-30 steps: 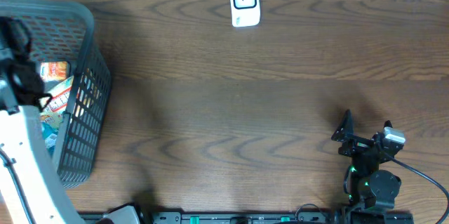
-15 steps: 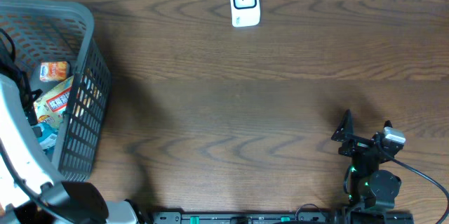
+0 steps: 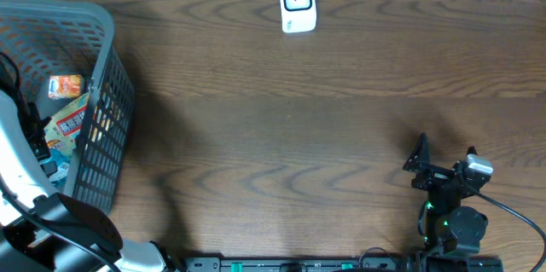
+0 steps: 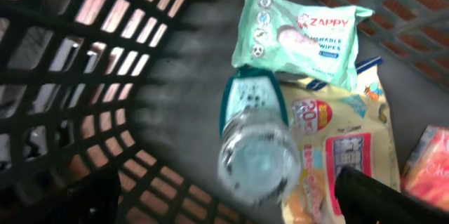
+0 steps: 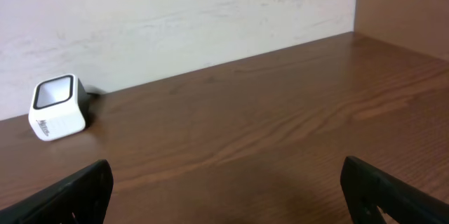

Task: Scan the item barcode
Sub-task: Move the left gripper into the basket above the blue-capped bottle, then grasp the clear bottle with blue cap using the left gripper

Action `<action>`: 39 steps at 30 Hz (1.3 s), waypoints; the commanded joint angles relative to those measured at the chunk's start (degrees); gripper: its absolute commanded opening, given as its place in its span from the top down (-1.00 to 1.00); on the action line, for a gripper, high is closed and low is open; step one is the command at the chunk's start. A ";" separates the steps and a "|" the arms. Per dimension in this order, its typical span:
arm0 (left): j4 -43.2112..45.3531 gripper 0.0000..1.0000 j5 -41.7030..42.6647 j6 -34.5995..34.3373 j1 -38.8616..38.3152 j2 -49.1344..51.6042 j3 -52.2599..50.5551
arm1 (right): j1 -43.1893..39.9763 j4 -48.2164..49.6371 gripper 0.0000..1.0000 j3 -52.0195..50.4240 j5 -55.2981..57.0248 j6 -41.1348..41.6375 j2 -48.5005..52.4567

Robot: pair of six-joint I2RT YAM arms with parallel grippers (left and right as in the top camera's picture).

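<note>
Several items lie in the grey basket point(image 3: 102, 93). In the left wrist view a clear bottle with a teal label point(image 4: 256, 147) lies end-on, a green Zappy wipes pack point(image 4: 302, 31) beyond it and a yellow snack bag point(image 4: 344, 147) beside it. My left gripper point(image 4: 231, 196) hangs open over the bottle, touching nothing. The overhead view shows the snack bag point(image 3: 70, 123) and an orange pack point(image 3: 66, 86). The white barcode scanner point(image 3: 298, 2) stands at the table's far edge. My right gripper point(image 3: 445, 154) rests open and empty at the near right, facing the scanner point(image 5: 59, 107).
The basket's lattice walls point(image 4: 77, 76) close in on the left gripper's left side. A red-orange pack point(image 4: 428, 168) lies at the right edge of that view. Bare wooden table point(image 3: 299, 136) stretches between basket and right arm. A wall point(image 5: 175, 13) rises behind the scanner.
My left arm has swung toward the near side of the basket, uncovering slightly more of the snack bag in the overhead view. The right arm has not moved.
</note>
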 commanded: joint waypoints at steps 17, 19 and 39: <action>11.54 -0.95 2.12 4.66 2.23 0.26 -11.78 | -0.39 -0.15 -0.99 -0.04 -0.09 -0.44 -0.31; 12.20 -0.93 2.01 4.66 2.23 0.37 -12.46 | -0.39 -0.15 -0.99 -0.04 -0.09 -0.42 -0.31; 14.69 0.24 -7.37 10.91 2.23 0.46 -14.05 | -0.37 -0.17 -0.99 -0.04 -0.09 -0.44 -0.31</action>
